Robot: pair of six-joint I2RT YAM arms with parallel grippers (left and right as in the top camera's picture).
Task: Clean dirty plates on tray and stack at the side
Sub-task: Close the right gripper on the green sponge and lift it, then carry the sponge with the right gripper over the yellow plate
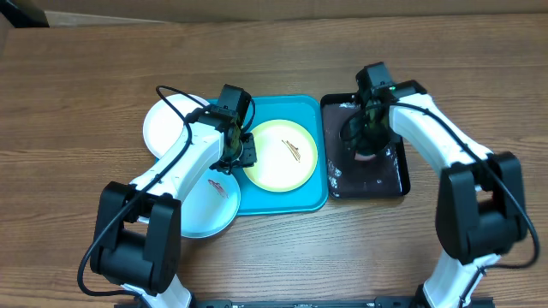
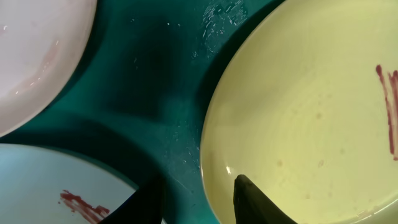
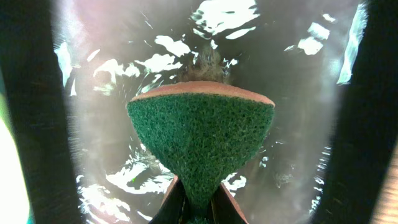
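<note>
Landmark = the tray [image 1: 306, 107], turquoise plastic, rounded corners, raised rim, mid counter [image 1: 86, 68].

Yellow-green plate [image 1: 270, 168] lies flat inside the tray and fills less than half of it. It is round, shallow, smooth plastic with a thin brown-red smear [image 1: 294, 151] right of its centre. White plate [image 1: 163, 128] sits just off the tray's left edge. Pale blue plate [image 1: 201, 214] is at the tray's near-left corner and also smeared; whether either overlaps the tray rim, cannot tell.

Left gripper [image 1: 244, 154] is at the tray's left side. In the left wrist view its jaws stand apart, one finger outside the yellow-green plate's rim and one over the inside, with a gap visible on both sides. So it straddles the rim and is not clamped on it.

Right gripper [image 1: 366, 141] is off the tray's right edge, over the black tray [image 1: 396, 175], which is glossy and wet. It is closed, pinching a sponge [image 3: 202, 134]: coarse green scouring face, pinkish foam behind, squeezed into a wedge.

Key relation: the dirty plate lies to the left of the sponge-holding gripper, just across the tray's right rim. The plate is round, so it has no long axis; the smear runs diagonally. The left arm is nearer the plate and likely steadies it while the right arm scrubs.
</note>
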